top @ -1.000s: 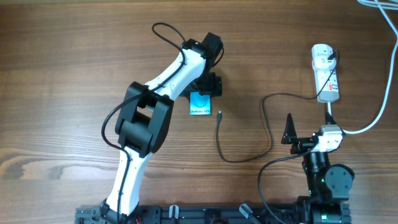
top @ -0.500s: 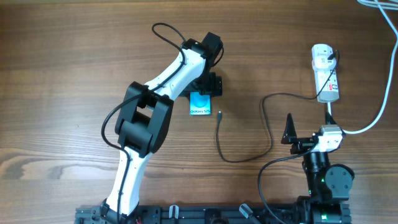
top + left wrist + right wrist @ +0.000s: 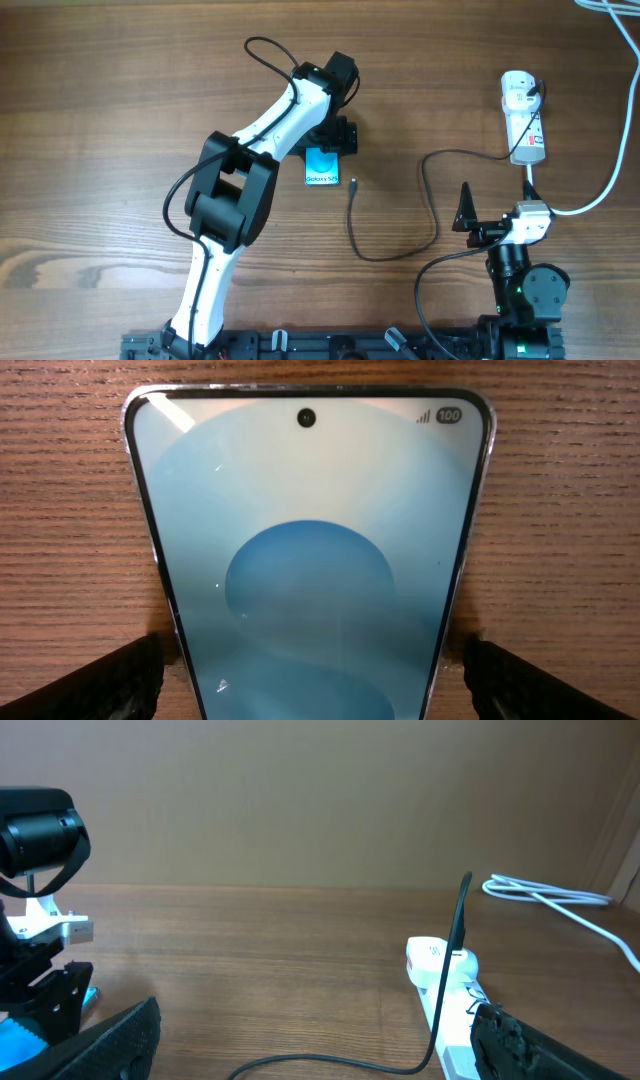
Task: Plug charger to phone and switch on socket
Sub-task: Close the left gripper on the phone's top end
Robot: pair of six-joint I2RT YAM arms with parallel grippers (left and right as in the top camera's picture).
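Reaching out over the wooden table, the left arm is carrying the left gripper low over the phone, which is lying flat and face up near the middle of the table with its screen glowing. In the left wrist view the jaws are standing as wide as they go, one finger along each long edge of the phone with a thin strip of wood showing on either side. They are straddling it and gripping nothing.

Just to the right, the plug tip of the charger is resting on the wood just beside the phone's near right corner, apart from it and not inserted. From there the black cable is looping toward the near edge, curling back up and running off to the right.

Further right, the right gripper is sitting close to its own base, jaws spread wide and empty.

At the far right the socket is lying beyond it, and the charger seems to be running into its plug block. Its switch is too small to read.

Judging from this, neither step is finished: the tip is waiting to be picked up and pushed into the phone, and the switch is probably waiting to be pressed.
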